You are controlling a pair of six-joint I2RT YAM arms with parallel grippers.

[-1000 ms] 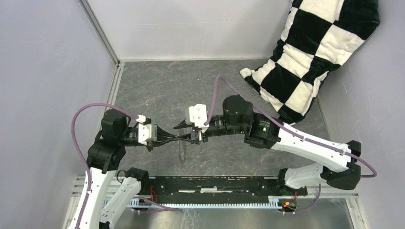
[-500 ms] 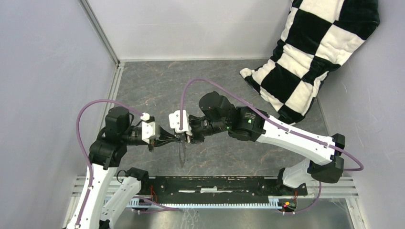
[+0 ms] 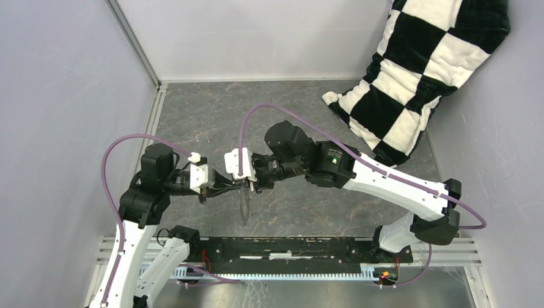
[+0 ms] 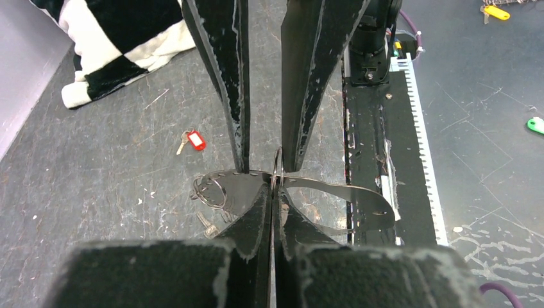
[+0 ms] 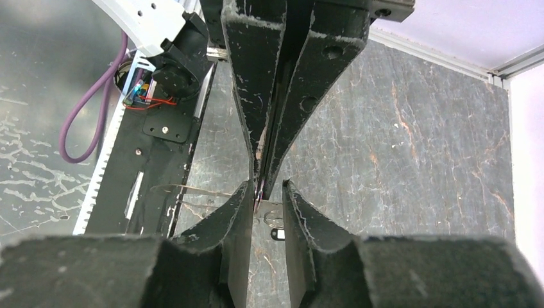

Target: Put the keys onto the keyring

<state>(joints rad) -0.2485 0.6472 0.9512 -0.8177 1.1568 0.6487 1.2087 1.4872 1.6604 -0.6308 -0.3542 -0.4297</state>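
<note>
The keyring [image 4: 359,192] is a thin grey metal hoop with small rings [image 4: 212,189] at one end. It hangs edge-on in mid-air [image 3: 244,206], and my left gripper [image 4: 274,189] is shut on its rim. My right gripper [image 5: 264,187] faces the left one tip to tip [image 3: 249,186]. It is open, with a narrow gap, and its fingers [image 4: 231,96] straddle the left fingertips and the pinched rim. A red-headed key [image 4: 195,140] lies on the table, apart from the ring. A black key with a pale spot [image 5: 278,235] lies on the table below the right jaws.
A black-and-white checkered pillow [image 3: 423,70] leans in the far right corner. A black rail with a toothed strip [image 3: 295,253] runs along the near edge. Grey walls close the left and back sides. Green [image 4: 535,125] and yellow [image 4: 495,11] tags lie beyond the rail.
The right arm has swung left until its fingertips meet the left gripper, and its jaws have narrowed. The left gripper has held the keyring almost still.
</note>
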